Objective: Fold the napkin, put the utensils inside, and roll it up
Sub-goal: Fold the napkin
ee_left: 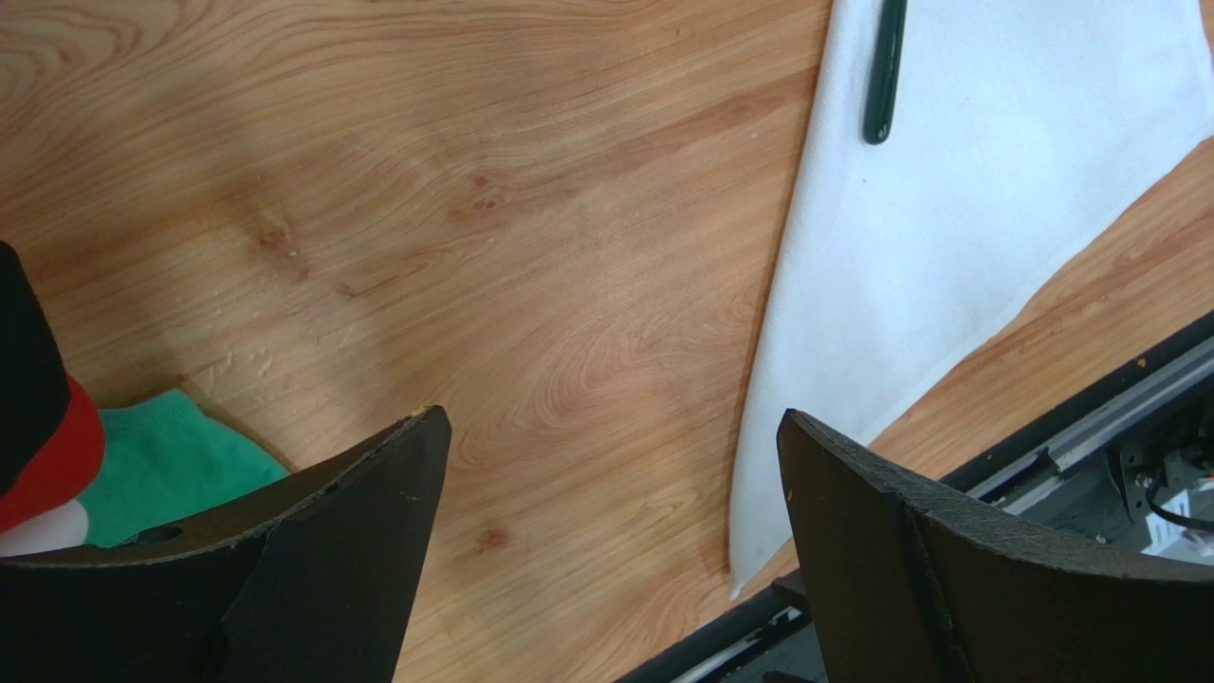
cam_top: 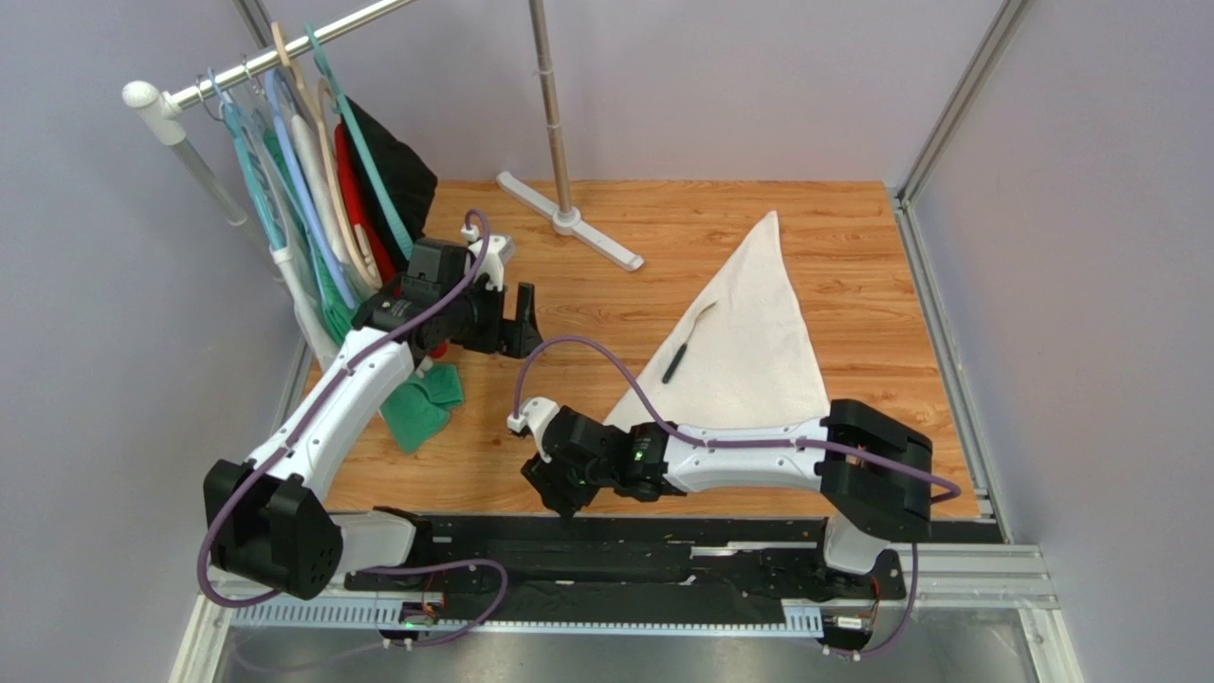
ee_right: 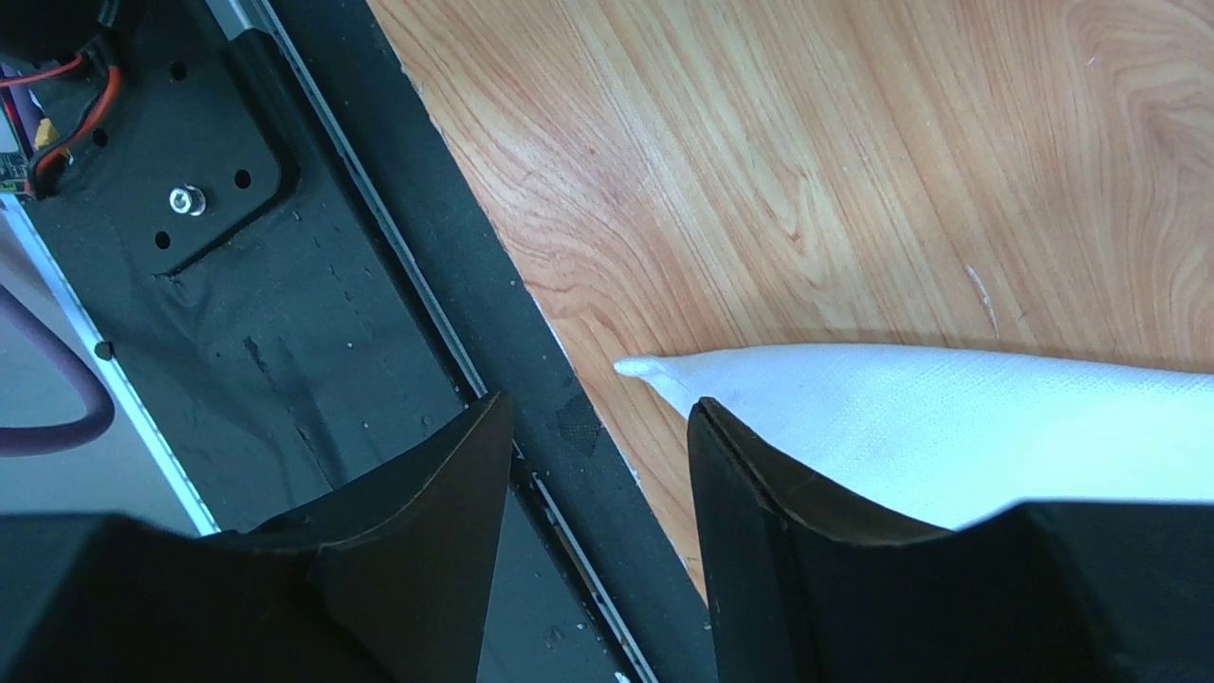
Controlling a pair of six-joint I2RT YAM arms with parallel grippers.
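You have bright, even light from above across the counter (cam_top: pixel 741 228). Shadows are soft: a faint one dims the left of your left wrist view. The napkin (ee_left: pixel 998 185) there looks bluish-white. Wood grain is sharp in all views.

I've got bare table (cam_top: pixel 599 306) left of the napkin (cam_top: pixel 755 342) to move through. The pole foot (cam_top: pixel 570 221) blocks the back, hangers (cam_top: pixel 307 171) and green cloth (cam_top: pixel 421 406) crowd the left (right arm (cam_top: pixel 755 456) lies across the near side).
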